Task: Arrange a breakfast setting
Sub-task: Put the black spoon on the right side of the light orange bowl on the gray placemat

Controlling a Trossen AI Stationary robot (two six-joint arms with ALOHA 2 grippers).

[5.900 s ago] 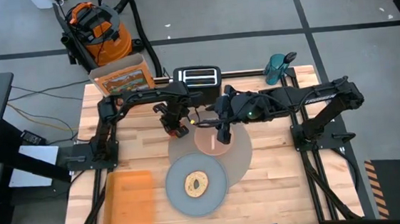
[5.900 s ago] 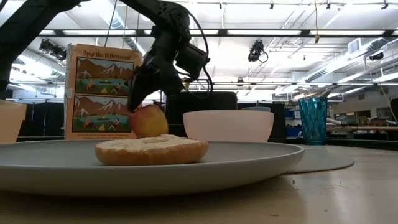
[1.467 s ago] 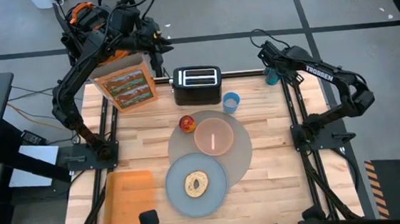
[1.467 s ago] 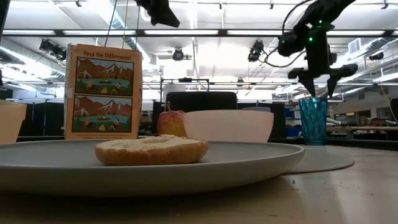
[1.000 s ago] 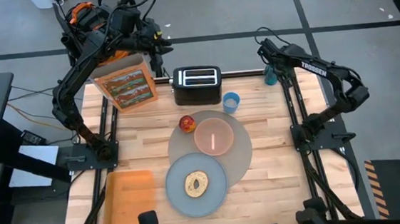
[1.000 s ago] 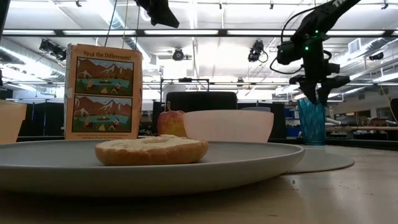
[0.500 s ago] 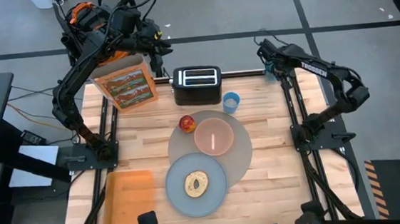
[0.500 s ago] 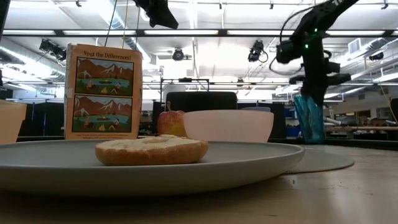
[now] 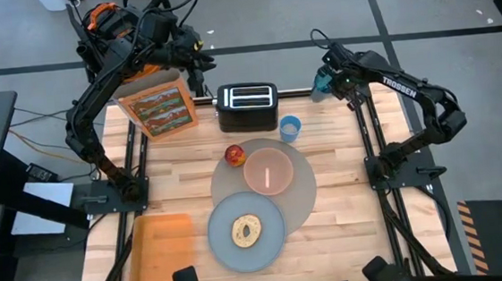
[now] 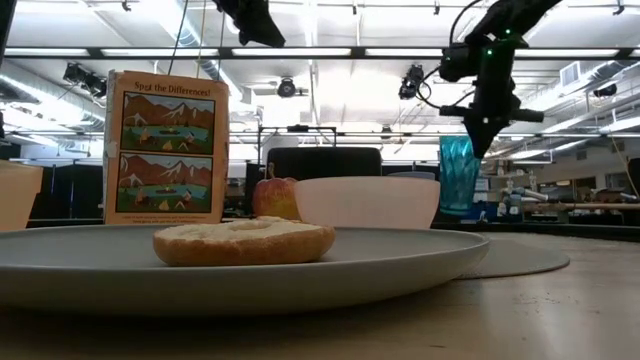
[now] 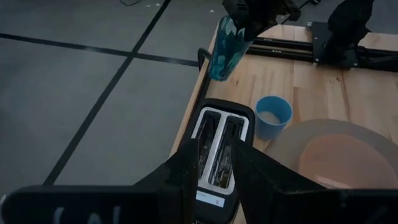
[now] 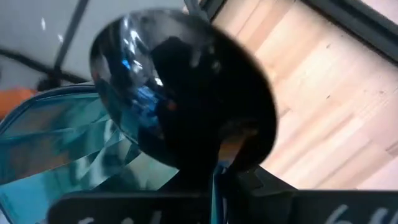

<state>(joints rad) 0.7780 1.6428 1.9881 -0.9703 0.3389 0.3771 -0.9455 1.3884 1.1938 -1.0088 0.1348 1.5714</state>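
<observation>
Glass [image 10: 458,174], teal, rigid and likely slippery, hung tilted in the right end effector [image 10: 478,128], pinched at its rim; left end effector [image 11: 214,163] idled unclenched above the toaster [image 9: 247,107].

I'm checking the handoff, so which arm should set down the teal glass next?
The right. Its gripper already holds the teal glass off the table to the right of the toaster. The left gripper is empty, up by the cereal box.

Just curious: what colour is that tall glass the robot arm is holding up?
Translucent teal-blue. The tall glass, held by the right gripper, shows best in the low view.
</observation>
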